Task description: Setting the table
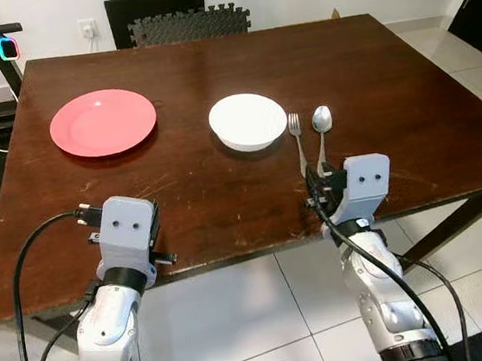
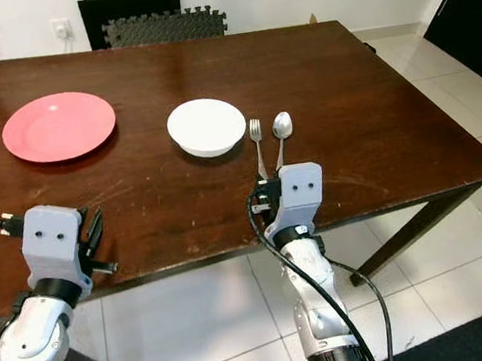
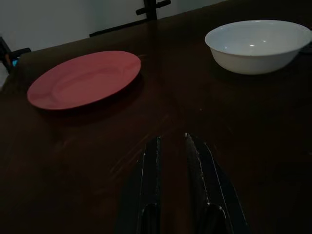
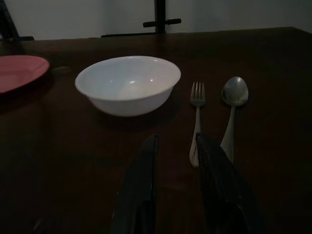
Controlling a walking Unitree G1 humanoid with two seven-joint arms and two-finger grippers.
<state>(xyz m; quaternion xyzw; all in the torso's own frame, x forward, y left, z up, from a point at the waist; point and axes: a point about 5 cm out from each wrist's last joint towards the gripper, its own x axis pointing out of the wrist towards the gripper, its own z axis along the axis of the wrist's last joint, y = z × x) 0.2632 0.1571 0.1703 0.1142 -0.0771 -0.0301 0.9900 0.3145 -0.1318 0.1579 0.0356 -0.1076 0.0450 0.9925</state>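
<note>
From the left eye view, the dark wooden table (image 1: 368, 70) carries a red plate (image 1: 103, 122) on its far left, a white bowl (image 1: 247, 120) near the middle, and just right of the bowl a fork (image 1: 297, 139) and a spoon (image 1: 321, 129) lying side by side, handles toward the robot. The cutlery sits as a tidy pair beside the bowl, which reads as one place already laid; the plate, well apart to the left, looks like the piece not yet put in its place. The left gripper (image 1: 156, 234) hovers at the near edge, left of centre, and the right gripper (image 1: 313, 185) sits over the near edge just behind the fork's handle.

The right eye view gives the same layout, with both wrists low at the table's near edge.

In the left wrist view, the left gripper's two black fingers (image 3: 151, 161) lie nearly parallel with a narrow gap and nothing between them, aimed between plate and bowl.

In the right wrist view, the right gripper's fingers (image 4: 144, 170) stand a moderate way apart and hold nothing. The fork's handle tip lies beside the inner edge of one finger; in this dim picture, whether they touch is hard to say.
</note>
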